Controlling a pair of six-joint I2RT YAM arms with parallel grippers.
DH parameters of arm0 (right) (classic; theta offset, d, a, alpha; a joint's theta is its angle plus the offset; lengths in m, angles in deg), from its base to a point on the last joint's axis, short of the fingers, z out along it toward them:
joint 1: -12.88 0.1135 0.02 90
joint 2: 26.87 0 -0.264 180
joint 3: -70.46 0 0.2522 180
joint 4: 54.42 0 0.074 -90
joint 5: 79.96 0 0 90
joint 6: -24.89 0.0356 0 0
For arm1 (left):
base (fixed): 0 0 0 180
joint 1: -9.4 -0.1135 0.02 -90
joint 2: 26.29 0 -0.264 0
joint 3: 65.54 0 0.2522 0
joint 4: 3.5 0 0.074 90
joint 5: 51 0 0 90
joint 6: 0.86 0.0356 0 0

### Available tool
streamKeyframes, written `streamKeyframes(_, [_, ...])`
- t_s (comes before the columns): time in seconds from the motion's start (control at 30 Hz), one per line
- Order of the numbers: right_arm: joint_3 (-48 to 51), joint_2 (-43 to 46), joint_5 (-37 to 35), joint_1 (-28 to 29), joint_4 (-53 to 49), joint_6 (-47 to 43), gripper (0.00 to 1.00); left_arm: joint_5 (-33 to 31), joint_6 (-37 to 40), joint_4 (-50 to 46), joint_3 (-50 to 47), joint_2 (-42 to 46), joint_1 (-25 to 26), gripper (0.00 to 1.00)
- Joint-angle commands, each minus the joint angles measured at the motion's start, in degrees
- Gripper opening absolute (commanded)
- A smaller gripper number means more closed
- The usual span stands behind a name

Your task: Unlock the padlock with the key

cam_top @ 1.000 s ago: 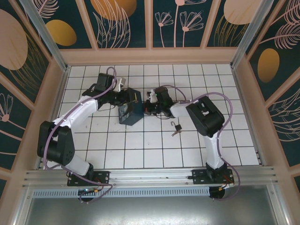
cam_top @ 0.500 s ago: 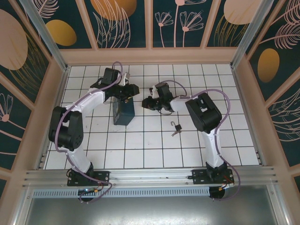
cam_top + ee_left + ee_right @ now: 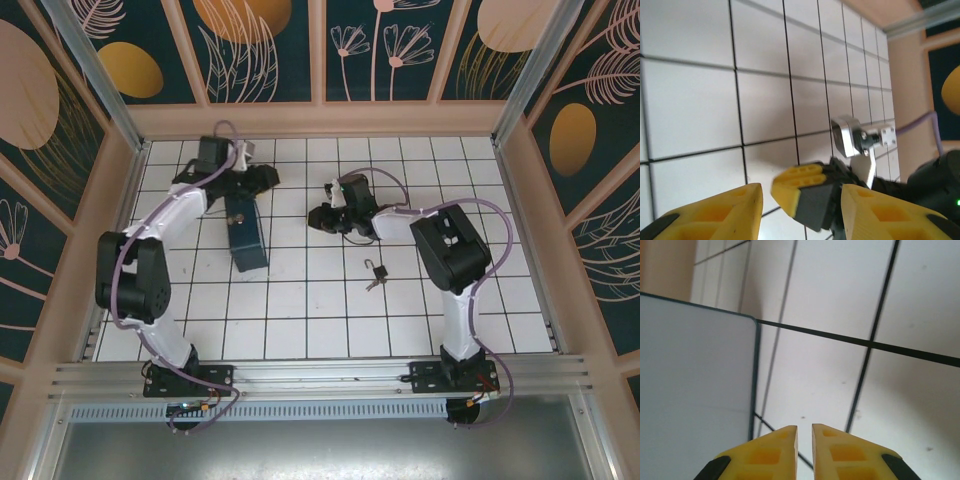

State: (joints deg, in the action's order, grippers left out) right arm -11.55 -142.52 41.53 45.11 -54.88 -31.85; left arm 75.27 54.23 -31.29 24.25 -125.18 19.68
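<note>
The left arm (image 3: 165, 215) rises from its base, folds at the elbow and reaches toward the far left of the white tiled floor (image 3: 300, 320), its left gripper (image 3: 262, 178) pointing rightward. In its wrist view its yellow fingers (image 3: 715, 215) stand well apart with nothing between them. Ahead of them, low over the tiles, a yellow fingertip (image 3: 800, 181) of the other arm faces them, with a small grey block on a white bracket (image 3: 852, 140) just behind it. The right arm (image 3: 450, 250) bends at its dark elbow and stretches left, so the right gripper (image 3: 318, 216) points at the left one across a short gap. Its two fingers (image 3: 775, 450) are almost together, a thin slit of floor between them and nothing held. A dark blue box (image 3: 246, 235) stands just nearside of the left fingers and to the left of the right ones. A flat pale panel with a dark rounded edge (image 3: 690, 380) lies left of the right fingers; whether it is that box is unclear. The padlock (image 3: 378, 269) rests on the floor behind the right fingers, nearside of that forearm and well apart from both grippers, with the key (image 3: 371, 285) just beside it on its near side.
</note>
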Motion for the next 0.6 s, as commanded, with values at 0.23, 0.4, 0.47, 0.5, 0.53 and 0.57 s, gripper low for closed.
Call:
streamKeyframes(0.23, [-2.77, 6.33, 1.51, 3.33, -1.43, -0.75, 0.19, -13.31, 6.55, -14.29, -4.58, 12.70, -13.35, 0.50])
streamKeyframes(0.4, [-5.63, 3.27, 4.59, 6.15, 1.23, 0.76, 0.16, -11.96, 8.18, -15.21, -14.37, 16.85, -17.22, 0.52])
streamKeyframes(0.47, [-7.01, 0.50, 7.21, 7.10, 3.76, 2.34, 0.13, -6.36, 5.64, -10.95, -19.72, 17.64, -17.23, 0.50])
streamKeyframes(0.5, [-7.88, -1.01, 8.32, 7.53, 4.99, 3.35, 0.11, -3.25, 4.31, -8.25, -22.99, 18.12, -17.22, 0.49])
streamKeyframes(0.53, [-8.34, -2.17, 9.04, 7.83, 6.19, 4.07, 0.10, -0.85, 3.44, -6.38, -24.72, 18.44, -17.08, 0.48])
streamKeyframes(0.57, [-8.83, -3.29, 9.75, 8.27, 7.21, 4.64, 0.09, 2.02, 2.30, -4.14, -26.36, 18.93, -16.74, 0.47])
